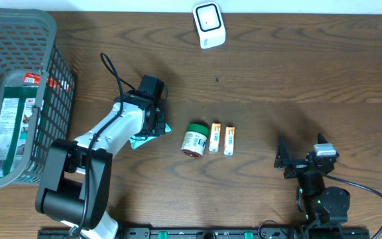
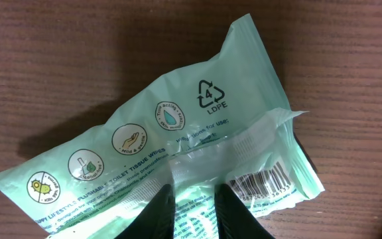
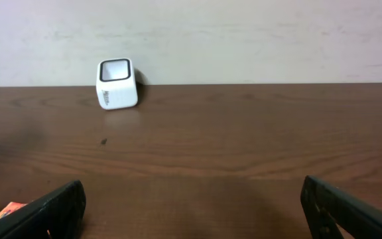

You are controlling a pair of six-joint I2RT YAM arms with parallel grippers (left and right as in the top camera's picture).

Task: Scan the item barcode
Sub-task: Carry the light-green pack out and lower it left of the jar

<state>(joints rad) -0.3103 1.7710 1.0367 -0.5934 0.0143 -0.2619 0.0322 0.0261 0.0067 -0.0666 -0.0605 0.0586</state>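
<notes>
Dark wooden bench (image 1: pixel 277 73) carries a green wipes pack (image 2: pixel 178 126) left of centre, under the left pincer (image 2: pixel 196 211). Its fingers stand narrow over the film; whether they pinch it I cannot tell. Right pincer (image 3: pixel 191 216) gapes wide, empty. The pack looks light, soft and slippery, best pinched at the crimped seam (image 2: pixel 244 141), clear of the barcode (image 2: pixel 265 180).

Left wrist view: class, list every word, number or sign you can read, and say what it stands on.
"4" inside the recycling triangle, on the green wipes pack.
"LDPE", just under that triangle.
"TOILET TISSUE WIPES", along the pack's lower edge.
Barcode digits and the other small print: too small or blurred to read.
</notes>
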